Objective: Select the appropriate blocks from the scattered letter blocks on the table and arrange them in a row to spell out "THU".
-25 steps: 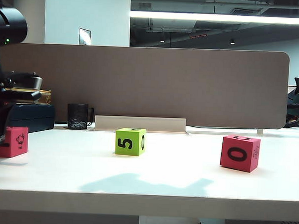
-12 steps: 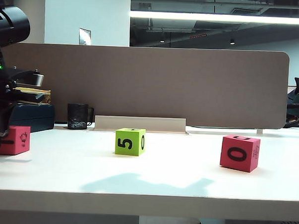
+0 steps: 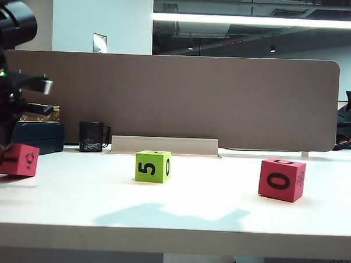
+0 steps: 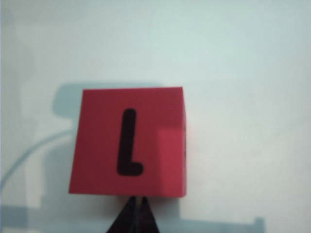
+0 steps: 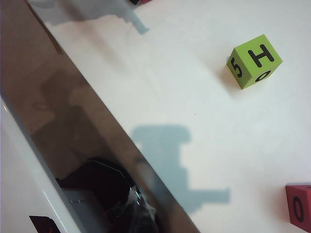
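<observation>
Jaws of the left gripper (image 4: 135, 213) are pressed together, touching the tilted red T block (image 3: 13, 159) at the table's (image 3: 178, 210) left end; green H block (image 3: 153, 166) lies rightward. Right gripper, also closed, is dimly seen.

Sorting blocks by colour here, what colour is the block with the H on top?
Lime green block, clearest in the right wrist view.

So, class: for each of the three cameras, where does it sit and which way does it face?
Exterior: low at the white table's front edge, facing the tan divider; left gripper at a tilted pinkish-red foam cube.
Left wrist: looks down on that cube; shut fingertips show.
Right wrist: looks obliquely down from the table's front side; shut fingertips dimly visible.
Shared: lime-green foam cube.
</observation>
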Controlling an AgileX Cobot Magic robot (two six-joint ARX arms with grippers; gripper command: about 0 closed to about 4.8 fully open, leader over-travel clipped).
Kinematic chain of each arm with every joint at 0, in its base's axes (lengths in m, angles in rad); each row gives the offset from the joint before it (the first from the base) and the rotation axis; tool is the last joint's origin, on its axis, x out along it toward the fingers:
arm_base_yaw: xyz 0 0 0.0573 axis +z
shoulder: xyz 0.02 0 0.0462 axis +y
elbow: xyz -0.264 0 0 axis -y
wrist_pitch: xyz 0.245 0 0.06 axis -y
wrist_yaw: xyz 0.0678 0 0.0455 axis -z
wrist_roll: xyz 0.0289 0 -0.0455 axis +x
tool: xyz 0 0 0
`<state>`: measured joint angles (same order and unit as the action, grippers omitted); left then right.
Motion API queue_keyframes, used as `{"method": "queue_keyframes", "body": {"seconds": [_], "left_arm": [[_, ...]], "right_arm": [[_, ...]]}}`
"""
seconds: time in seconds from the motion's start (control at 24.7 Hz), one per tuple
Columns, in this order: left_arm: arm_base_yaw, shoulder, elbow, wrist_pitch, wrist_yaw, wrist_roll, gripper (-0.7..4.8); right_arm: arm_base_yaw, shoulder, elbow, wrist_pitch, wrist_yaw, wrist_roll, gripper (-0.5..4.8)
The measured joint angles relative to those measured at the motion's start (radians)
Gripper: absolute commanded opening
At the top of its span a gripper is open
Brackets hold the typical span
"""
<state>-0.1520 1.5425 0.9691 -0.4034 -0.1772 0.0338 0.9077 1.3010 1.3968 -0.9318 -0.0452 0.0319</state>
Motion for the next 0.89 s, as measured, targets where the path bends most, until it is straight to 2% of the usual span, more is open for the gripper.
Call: {"method": "queue_keyframes", "body": {"seconds": [0.45, 0.49, 0.57, 0.69, 0.77, 0.89], "left_arm": [[0.0, 0.001, 0.113, -0.002, -0.001, 0.027, -0.05], [0.0, 0.001, 0.12, -0.023, 0.0, 0.03, -0.05], [0.0, 0.0, 0.138, -0.187, 0.0, 0.037, -0.05], [0.0, 0.001, 0.134, -0.317, 0.001, 0.024, -0.05], [0.0, 0.002, 0.131, -0.333, 0.002, 0.018, -0.05], [0.0, 0.002, 0.131, -0.278, 0.002, 0.018, -0.06]], "right_arm": [[0.0, 0.0, 0.0, 0.0, 0.0, 0.0, -0.05], [0.0, 0.0, 0.0, 0.0, 0.0, 0.0, -0.05], [0.0, 0.0, 0.0, 0.0, 0.005, 0.0, -0.05], [-0.001, 0.0, 0.0, 0.0, 0.02, 0.0, -0.05], [0.0, 0.0, 0.0, 0.0, 0.023, 0.0, -0.05], [0.0, 0.0, 0.0, 0.0, 0.023, 0.0, -0.05]]}}
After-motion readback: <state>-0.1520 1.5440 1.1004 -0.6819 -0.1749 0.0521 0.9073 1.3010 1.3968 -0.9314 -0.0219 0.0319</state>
